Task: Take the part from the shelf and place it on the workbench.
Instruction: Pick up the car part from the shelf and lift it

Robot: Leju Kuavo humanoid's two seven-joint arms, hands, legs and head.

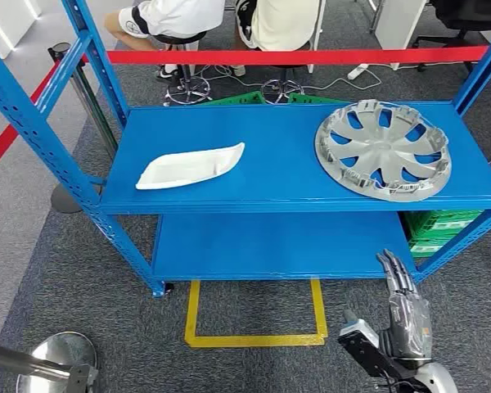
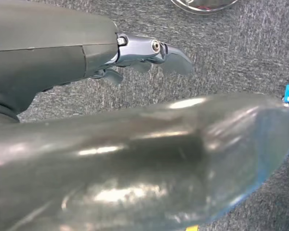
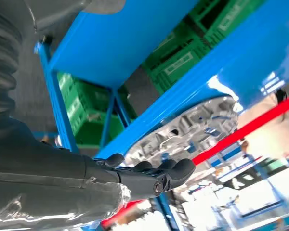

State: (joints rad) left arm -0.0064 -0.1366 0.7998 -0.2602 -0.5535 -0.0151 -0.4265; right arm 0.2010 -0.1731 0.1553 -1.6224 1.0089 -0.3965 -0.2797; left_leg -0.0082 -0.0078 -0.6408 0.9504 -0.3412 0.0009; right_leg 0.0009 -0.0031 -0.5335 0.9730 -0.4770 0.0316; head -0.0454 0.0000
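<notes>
On the blue shelf's upper board [image 1: 280, 147] lie two parts. A flat white curved part [image 1: 191, 166] rests at its left, and a silver wheel cover [image 1: 382, 149] at its right. My right hand [image 1: 407, 307] hovers low in front of the shelf's right end, below the wheel cover, fingers stretched out and apart with nothing in them. In the right wrist view its dark fingers [image 3: 154, 175] point up toward the wheel cover [image 3: 186, 132] at the board's edge. My left hand [image 2: 150, 53] hangs over the grey carpet, fingers straight and holding nothing.
A bare lower board [image 1: 274, 246] sits under the upper one. Green crates [image 1: 443, 228] stand behind the shelf's right end. A yellow floor marking [image 1: 255, 336] lies in front. Red barrier tape [image 1: 292, 56] and seated people [image 1: 181, 16] are behind; a stanchion base [image 1: 57, 356] stands near left.
</notes>
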